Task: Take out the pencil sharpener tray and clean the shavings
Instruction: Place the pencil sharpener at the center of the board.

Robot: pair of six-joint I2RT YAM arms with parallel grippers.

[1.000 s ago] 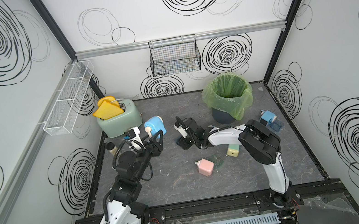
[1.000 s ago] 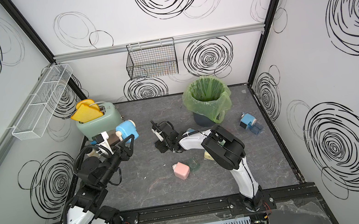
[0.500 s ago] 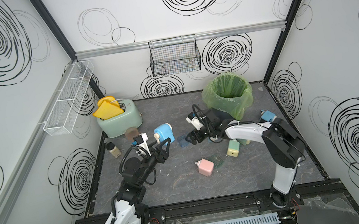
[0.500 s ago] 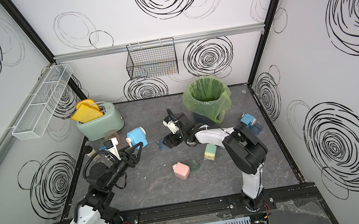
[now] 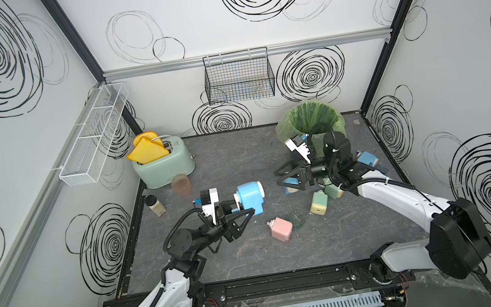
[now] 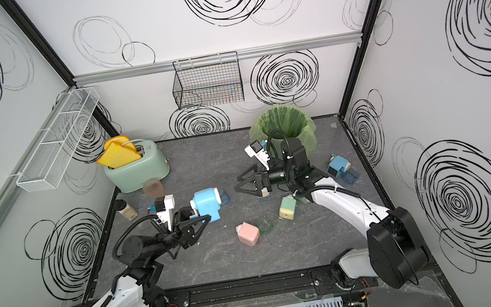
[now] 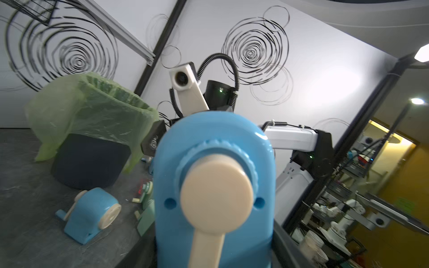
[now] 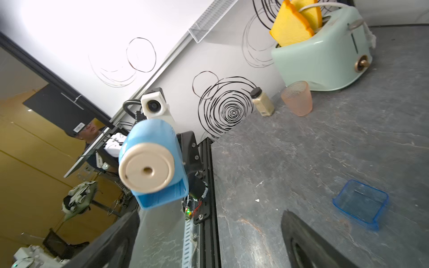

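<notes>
Our left hand (image 5: 243,205) pinches the blue pencil sharpener (image 5: 248,195) above the worktop (image 5: 247,259); our right hand (image 6: 237,185), spread and empty, hangs near the clear blue tray (image 8: 361,204).

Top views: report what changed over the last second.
The left gripper carried the blue sharpener from beside the toaster toward the table's middle, still gripping it. The right gripper opened and pulled away, leaving the blue tray on the table. Toaster, cup, pink sharpener unmoved.

Grey marbled table (image 5: 253,258) with toaster (image 5: 170,168), bin (image 5: 293,119), pink sharpener (image 5: 280,228), clear blue tray (image 8: 361,204)
</notes>
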